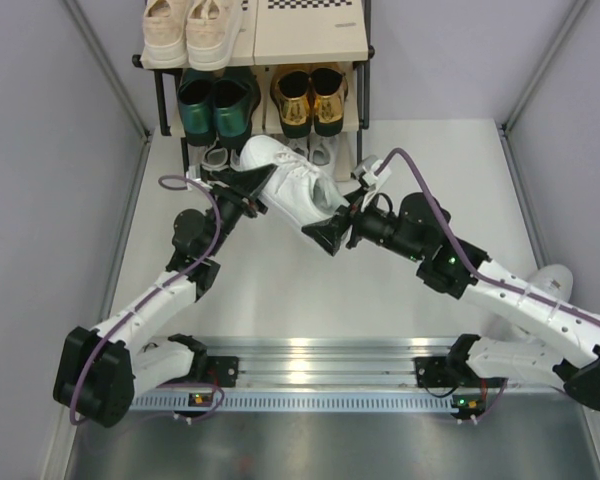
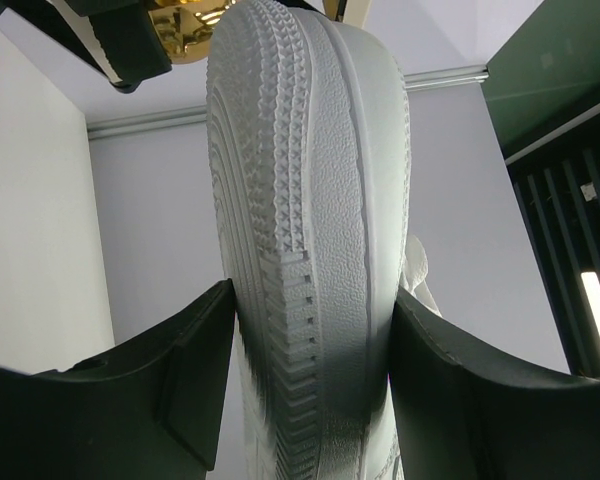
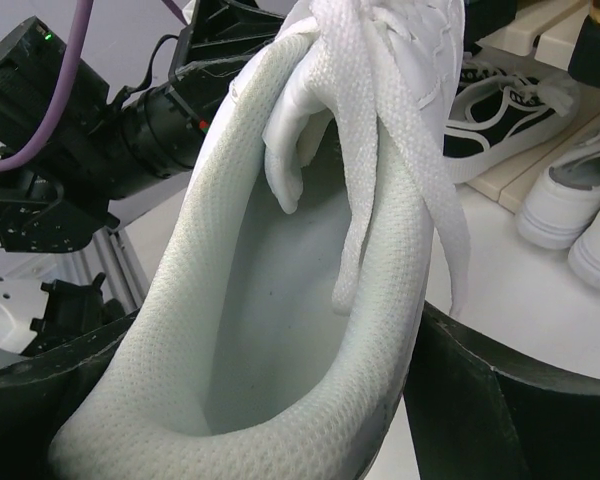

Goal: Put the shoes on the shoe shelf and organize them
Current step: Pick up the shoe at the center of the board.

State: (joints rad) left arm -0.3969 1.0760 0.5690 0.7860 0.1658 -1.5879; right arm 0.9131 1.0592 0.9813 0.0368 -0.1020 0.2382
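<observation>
A white lace-up shoe [image 1: 290, 183] hangs over the table in front of the shoe shelf [image 1: 310, 45], toe toward the shelf. My left gripper [image 1: 242, 190] is shut on its front part; the left wrist view shows the ribbed sole [image 2: 310, 200] between the fingers [image 2: 150, 390]. My right gripper [image 1: 335, 228] is shut on the heel; the right wrist view shows the padded collar [image 3: 230, 330] and laces. On the shelf are beige sneakers [image 1: 192, 30], green loafers [image 1: 215, 105] and gold loafers [image 1: 310, 98], with black-and-white sneakers [image 3: 500, 110] and white sneakers [image 3: 580, 205] at the bottom.
Another white shoe [image 1: 553, 283] lies at the table's right edge, partly hidden behind my right arm. Grey walls close in both sides. A metal rail [image 1: 320, 365] with the arm bases runs along the near edge. The shelf's top right board [image 1: 315, 40] carries a checkered strip.
</observation>
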